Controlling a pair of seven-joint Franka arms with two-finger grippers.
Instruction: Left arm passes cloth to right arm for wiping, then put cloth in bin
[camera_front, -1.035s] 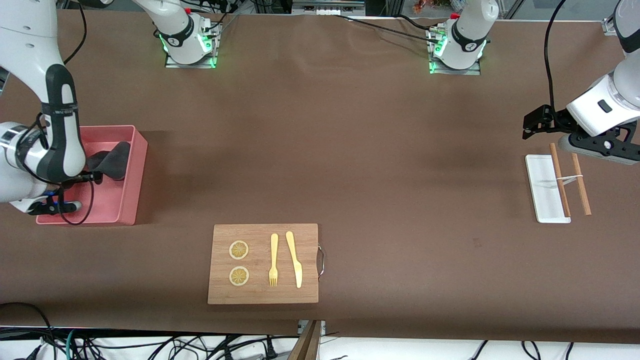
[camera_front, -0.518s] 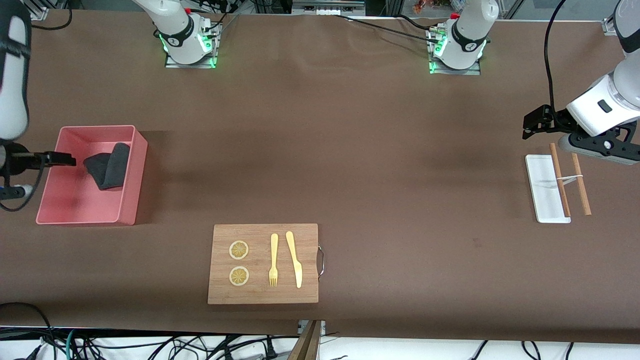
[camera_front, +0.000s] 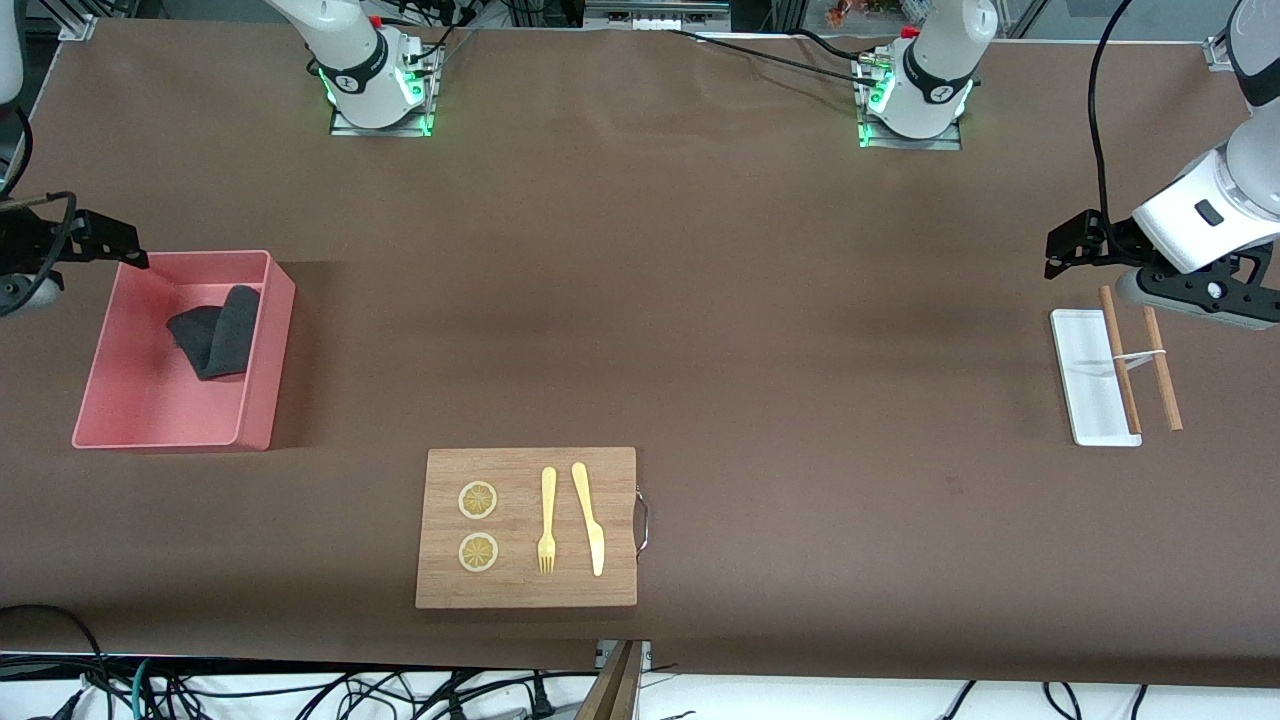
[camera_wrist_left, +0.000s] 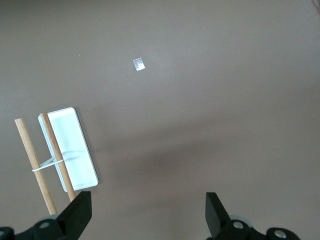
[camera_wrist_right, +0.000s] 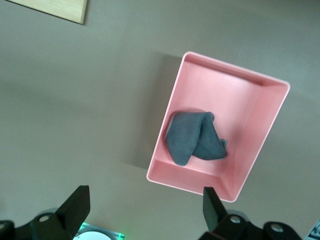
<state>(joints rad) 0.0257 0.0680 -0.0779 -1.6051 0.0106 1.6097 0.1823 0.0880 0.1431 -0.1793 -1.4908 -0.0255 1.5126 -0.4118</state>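
Dark grey cloth (camera_front: 213, 330) lies crumpled in the pink bin (camera_front: 262, 400); right gripper (camera_wrist_right: 144, 210) above the bin, jaws wide, empty; left gripper (camera_wrist_left: 148, 217) well apart, jaws wide

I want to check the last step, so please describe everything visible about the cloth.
The cloth is soft and dark grey, with no pink face showing. It lies crumpled and folded over itself inside the pink bin, on the floor, in the half farther from the front camera. One fold rests against the wall toward the table's middle. No gripper touches it.
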